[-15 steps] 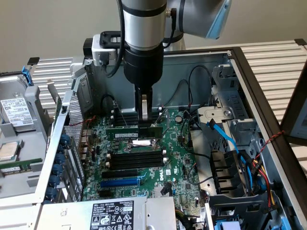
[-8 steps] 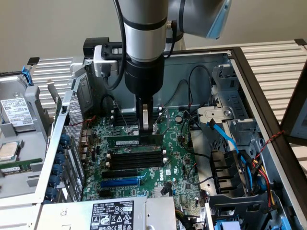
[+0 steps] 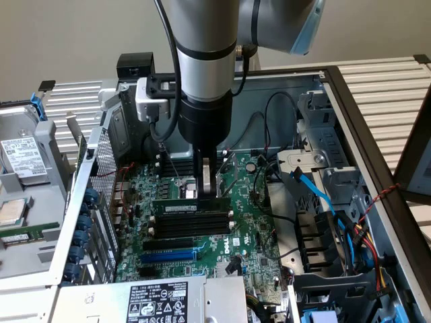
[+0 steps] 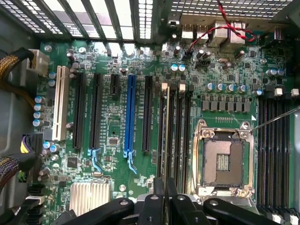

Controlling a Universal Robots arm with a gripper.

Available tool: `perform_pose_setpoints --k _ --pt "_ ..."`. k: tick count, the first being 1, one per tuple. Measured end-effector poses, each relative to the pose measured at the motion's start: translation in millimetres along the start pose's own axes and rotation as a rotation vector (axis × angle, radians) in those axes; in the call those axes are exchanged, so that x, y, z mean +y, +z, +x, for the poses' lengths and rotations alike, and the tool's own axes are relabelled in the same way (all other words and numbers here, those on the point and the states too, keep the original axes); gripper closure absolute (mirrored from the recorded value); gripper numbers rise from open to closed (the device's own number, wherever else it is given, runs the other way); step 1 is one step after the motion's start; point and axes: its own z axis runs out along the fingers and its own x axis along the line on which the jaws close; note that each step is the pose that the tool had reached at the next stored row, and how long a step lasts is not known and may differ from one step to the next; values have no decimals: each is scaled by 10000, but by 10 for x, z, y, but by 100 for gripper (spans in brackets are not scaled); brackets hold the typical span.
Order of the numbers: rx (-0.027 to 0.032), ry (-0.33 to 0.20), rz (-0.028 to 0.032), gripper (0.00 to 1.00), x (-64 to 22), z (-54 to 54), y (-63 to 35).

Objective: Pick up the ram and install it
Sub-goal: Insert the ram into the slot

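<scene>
The ram [image 3: 182, 207] is a green stick with a white sticker. It is held on edge just above the black memory slots, at the middle of the motherboard. In the wrist view the ram [image 4: 165, 126] shows as a thin pale edge running straight in between my fingers. My gripper [image 3: 209, 194] hangs straight down over the end of the stick towards the exterior view's right. Its fingertips are closed on the stick's top edge. In the wrist view my gripper [image 4: 165, 187] has its two dark fingers closed on the ram. The black slots [image 4: 180, 131] below hold nothing.
A blue expansion slot [image 3: 168, 256] lies in front of the memory slots. The open processor socket [image 4: 222, 159] sits beside them, with another bank of slots [image 4: 276, 150] past it. Blue and black cables [image 3: 316, 192] and a drive cage crowd the exterior view's right. A power supply [image 3: 158, 303] is in front.
</scene>
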Motion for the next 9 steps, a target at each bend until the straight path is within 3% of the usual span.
perform_pose_setpoints --k 9 --pt "0 0 2 87 -7 -35 166"
